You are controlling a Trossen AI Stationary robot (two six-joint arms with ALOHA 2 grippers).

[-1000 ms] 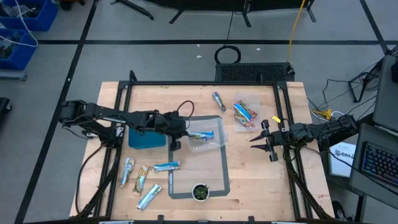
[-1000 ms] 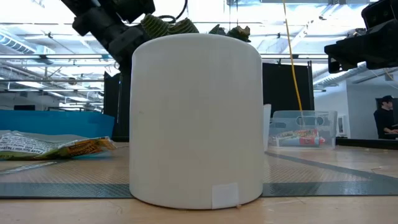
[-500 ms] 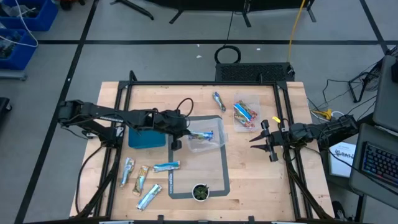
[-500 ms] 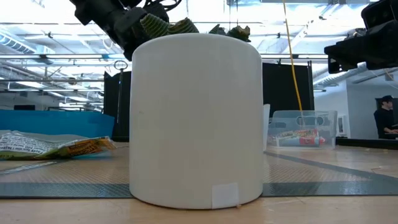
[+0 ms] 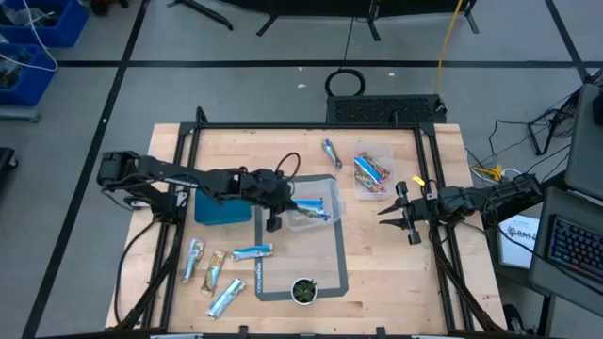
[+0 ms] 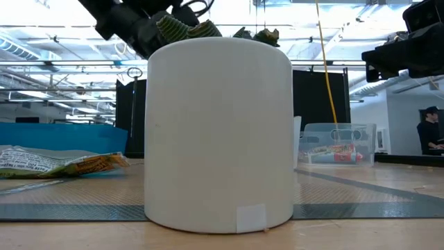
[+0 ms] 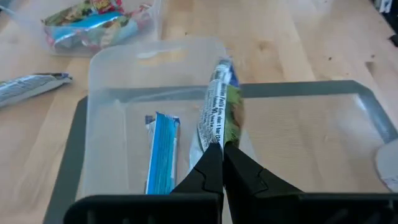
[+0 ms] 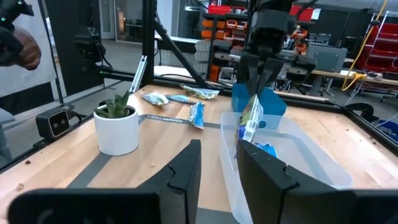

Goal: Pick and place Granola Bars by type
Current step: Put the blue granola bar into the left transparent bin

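granola bar (image 7: 219,112) hangs pinched in left gripper (image 7: 222,163) over clear bin (image 7: 118,74).

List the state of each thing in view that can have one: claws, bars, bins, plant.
Left claw: shut on a green-and-blue granola bar, hanging it over the near clear bin.
Right claw: open, empty, waiting at the table's right edge.
Blue bar: lying flat in the near clear bin.
Far clear bin: holding several bars.
Four loose bars: lying on the table's left front.
Potted plant: upright.
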